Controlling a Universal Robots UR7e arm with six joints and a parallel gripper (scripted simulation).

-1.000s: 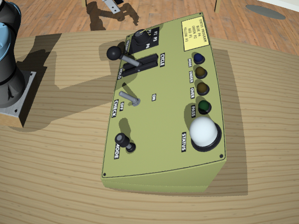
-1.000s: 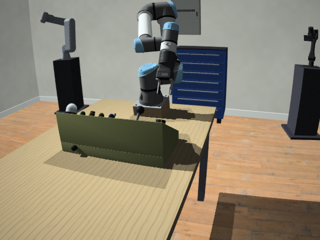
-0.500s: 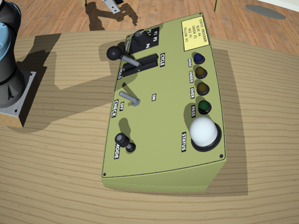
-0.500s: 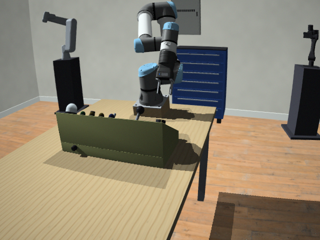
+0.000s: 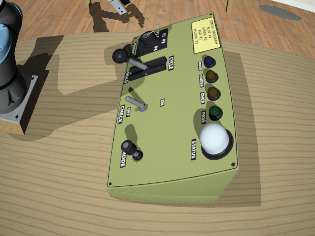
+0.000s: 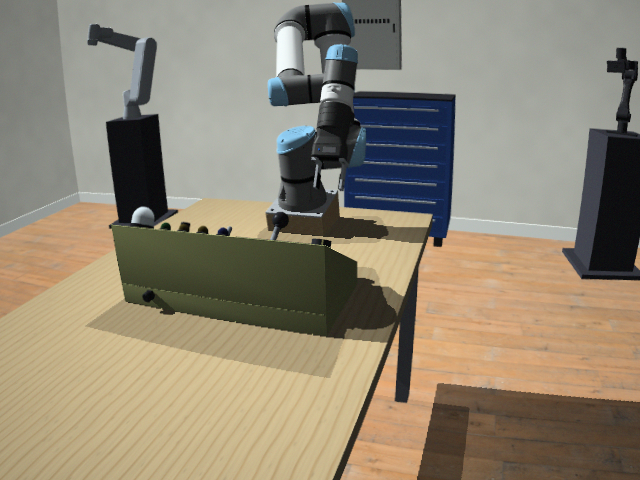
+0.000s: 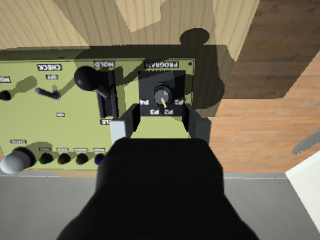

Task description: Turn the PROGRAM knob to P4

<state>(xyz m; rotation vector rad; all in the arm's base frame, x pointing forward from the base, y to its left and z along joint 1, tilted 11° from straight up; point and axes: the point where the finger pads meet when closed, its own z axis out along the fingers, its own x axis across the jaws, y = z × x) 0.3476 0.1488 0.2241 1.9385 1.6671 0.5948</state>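
We had the gripper [image 7: 160,120] spread wide, empty, hovering with the PROGRAM knob [image 7: 161,94] centred between its fingers (no contact), lever [image 7: 86,78] off left.

Console [image 5: 177,152] sits on the table [image 5: 50,203], arm base [image 5: 24,106] to its left in the top view. On the panel: program knob [image 5: 147,38] at the far left corner, ball lever [image 5: 120,56] just nearer than it, then toggle [image 5: 136,103], then mode knob [image 5: 128,147] nearest; label plate [image 5: 204,36] at the far right, four lamps [image 5: 213,93] in a row running nearer from it, dome [image 5: 214,139] at the near right. Gripper [image 7: 160,125] hangs above the program knob, apart from it, one finger on each side in the wrist view.
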